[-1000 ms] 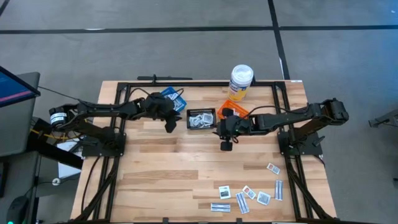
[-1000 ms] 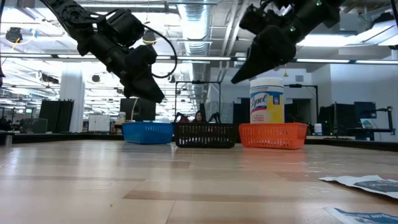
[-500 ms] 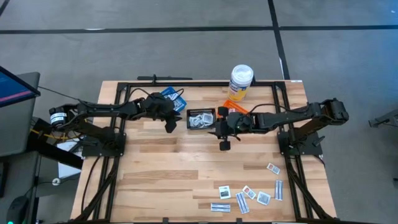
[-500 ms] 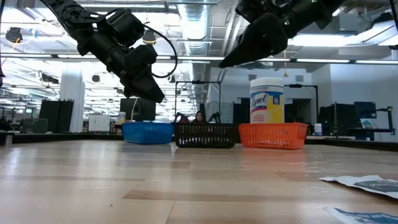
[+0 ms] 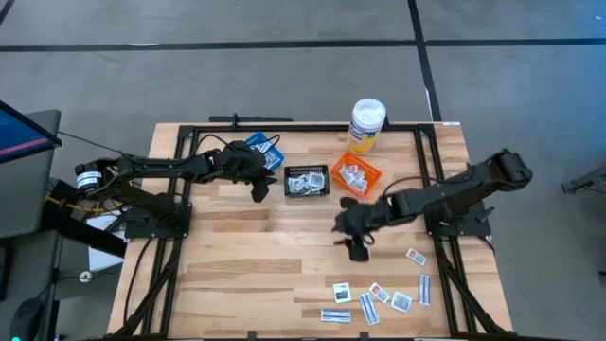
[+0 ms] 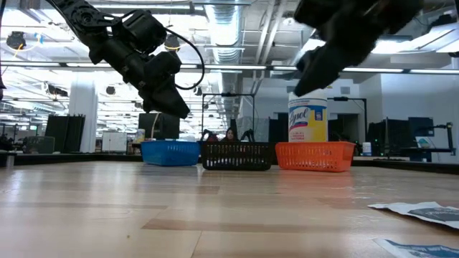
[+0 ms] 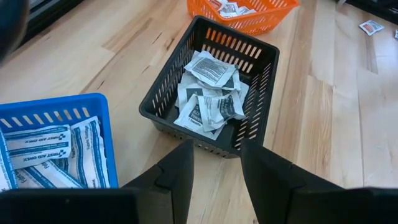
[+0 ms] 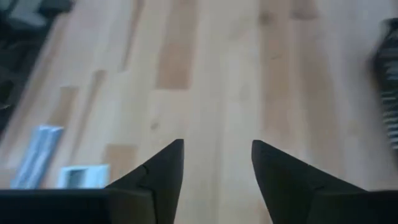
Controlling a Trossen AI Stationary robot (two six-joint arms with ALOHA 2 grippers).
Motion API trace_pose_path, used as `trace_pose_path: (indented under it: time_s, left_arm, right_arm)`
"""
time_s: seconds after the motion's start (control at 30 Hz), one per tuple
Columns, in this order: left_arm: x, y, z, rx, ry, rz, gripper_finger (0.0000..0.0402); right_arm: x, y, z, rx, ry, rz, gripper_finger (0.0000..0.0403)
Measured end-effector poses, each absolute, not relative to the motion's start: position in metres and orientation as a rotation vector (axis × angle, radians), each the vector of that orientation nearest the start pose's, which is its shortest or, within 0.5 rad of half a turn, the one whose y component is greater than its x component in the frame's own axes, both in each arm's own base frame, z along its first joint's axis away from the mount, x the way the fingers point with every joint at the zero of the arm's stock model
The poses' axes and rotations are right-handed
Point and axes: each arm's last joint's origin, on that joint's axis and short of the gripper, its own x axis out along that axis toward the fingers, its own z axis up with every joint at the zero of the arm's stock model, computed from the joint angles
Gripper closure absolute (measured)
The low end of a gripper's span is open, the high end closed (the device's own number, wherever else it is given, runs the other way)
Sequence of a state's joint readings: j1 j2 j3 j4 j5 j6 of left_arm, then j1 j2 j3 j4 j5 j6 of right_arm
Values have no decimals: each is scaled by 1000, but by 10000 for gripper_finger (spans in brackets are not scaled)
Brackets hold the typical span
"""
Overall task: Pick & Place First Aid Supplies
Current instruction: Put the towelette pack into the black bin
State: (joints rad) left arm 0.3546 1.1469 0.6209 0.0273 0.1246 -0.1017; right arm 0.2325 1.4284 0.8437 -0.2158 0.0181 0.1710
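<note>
Packets, small flat white first aid ones [image 5: 379, 296], lie scattered at the lower right of the high view on the pale wooden table [image 5: 246, 246]; more fill the black basket [image 5: 307, 181], blue basket [image 5: 262, 147] and orange basket [image 5: 355, 175] near the top centre. Right gripper [image 5: 357, 248], fingers apart and empty, hangs over bare wood below the orange basket. Left gripper [image 5: 258, 188], fingers apart and empty, hovers just left of the black basket.

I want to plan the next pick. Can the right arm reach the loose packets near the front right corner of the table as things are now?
Probably yes. The right end effector is open and empty above bare wood, and nothing stands between it and the loose packets. The left end effector waits near the black basket, well out of the way.
</note>
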Motion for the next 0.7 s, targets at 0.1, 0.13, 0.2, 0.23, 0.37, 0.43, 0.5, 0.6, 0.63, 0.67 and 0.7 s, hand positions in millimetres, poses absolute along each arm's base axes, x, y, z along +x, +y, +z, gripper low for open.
trace_pose_path:
  time_s: [0.1,0.13,0.2,0.23,0.37,0.43,0.5,0.6,0.63,0.67,0.7]
  left_arm:
    - [225,79,227,-218,474,250,270]
    - [225,79,227,-218,474,250,270]
    - [225,79,227,-218,474,250,270]
    - [225,79,227,-218,474,250,270]
    - [225,79,227,-218,474,250,270]
    - [225,79,227,-218,474,250,270]
    - [225,79,227,-218,474,250,270]
    - [225,79,227,-218,474,250,270]
    - [225,79,227,-218,474,250,270]
    - [225,79,227,-218,475,250,270]
    - [225,79,227,-220,475,251,270]
  right_arm:
    - [272,86,205,39,826,200,211]
    - [269,93,205,28,830,224,210]
    - [264,106,204,23,823,260,208]
    - [262,111,202,34,821,267,208]
    - [252,126,193,105,804,273,211]
    - [246,132,189,109,816,275,213]
    - [242,136,185,94,816,266,215]
    - [242,144,174,69,835,280,215]
    - [243,147,168,62,851,297,215]
    - [246,150,162,63,856,310,215]
    - [248,152,156,60,863,310,215]
